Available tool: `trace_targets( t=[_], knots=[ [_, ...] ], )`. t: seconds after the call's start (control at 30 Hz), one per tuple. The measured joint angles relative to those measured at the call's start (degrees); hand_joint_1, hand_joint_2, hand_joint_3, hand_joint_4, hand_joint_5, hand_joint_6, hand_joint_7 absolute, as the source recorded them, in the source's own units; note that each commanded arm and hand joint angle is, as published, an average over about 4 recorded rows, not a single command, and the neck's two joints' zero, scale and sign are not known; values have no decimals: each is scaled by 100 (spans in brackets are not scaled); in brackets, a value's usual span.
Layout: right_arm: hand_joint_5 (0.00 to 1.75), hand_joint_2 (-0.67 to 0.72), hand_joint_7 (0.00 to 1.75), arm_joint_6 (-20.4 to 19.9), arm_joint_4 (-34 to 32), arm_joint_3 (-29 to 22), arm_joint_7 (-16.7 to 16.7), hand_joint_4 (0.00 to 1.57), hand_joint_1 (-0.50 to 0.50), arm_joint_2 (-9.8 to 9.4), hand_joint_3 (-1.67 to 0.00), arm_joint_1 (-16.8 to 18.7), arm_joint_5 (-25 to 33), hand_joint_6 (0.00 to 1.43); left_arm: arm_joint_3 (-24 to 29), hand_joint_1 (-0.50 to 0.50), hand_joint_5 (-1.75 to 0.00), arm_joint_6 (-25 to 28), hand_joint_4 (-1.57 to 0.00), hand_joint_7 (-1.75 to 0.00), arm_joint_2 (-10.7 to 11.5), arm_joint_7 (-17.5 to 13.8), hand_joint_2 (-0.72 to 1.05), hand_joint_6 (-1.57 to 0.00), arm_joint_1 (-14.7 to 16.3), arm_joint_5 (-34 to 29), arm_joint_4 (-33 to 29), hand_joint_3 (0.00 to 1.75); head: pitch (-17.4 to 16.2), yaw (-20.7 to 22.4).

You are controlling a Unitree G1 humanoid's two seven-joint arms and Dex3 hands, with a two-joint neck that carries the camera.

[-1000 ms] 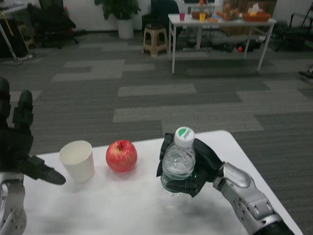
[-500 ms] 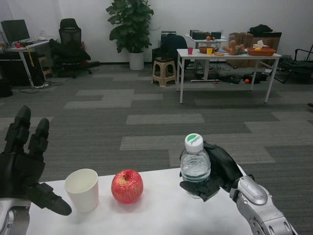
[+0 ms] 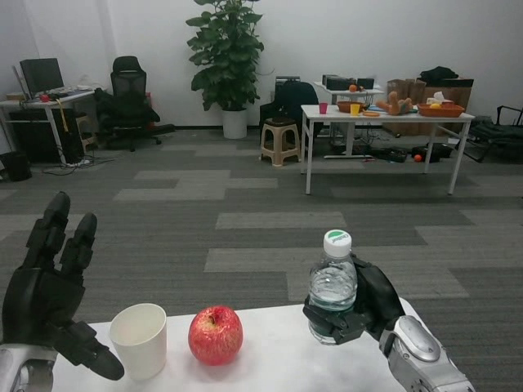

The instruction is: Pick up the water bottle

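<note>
A clear water bottle [image 3: 333,286] with a white and green cap stands upright over the table's right side. My right hand [image 3: 359,309] grips it around the lower body, fingers wrapped across the front. The bottle's base shows just below the fingers, raised off the table. My left hand [image 3: 45,306] is raised at the left edge, open, fingers spread upward and holding nothing.
A red apple [image 3: 215,334] and a white paper cup [image 3: 140,340] sit on the white table [image 3: 278,367] to the left of the bottle. Beyond lie grey carpet, a far white table, a stool, a potted plant and office chairs.
The camera has tilted up, showing more of the room. My right hand keeps its grip on the bottle, which now stands higher relative to the apple. The left hand stays raised.
</note>
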Motion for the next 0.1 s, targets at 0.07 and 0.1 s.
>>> trace_targets(
  t=[0.07,0.1],
  knots=[
    [136,-41,155,-22,13,30,-7,151,-8,5,-127,-27,-136,112,6,-50,-10,39,0,0,0,-4,-72,0,-36,68,65,9,-20,11],
    [136,-41,154,-29,15,37,-9,151,-8,7,-127,-34,-190,111,8,-50,-10,53,0,0,0,-6,-72,0,-48,89,87,9,-20,8]
  ],
)
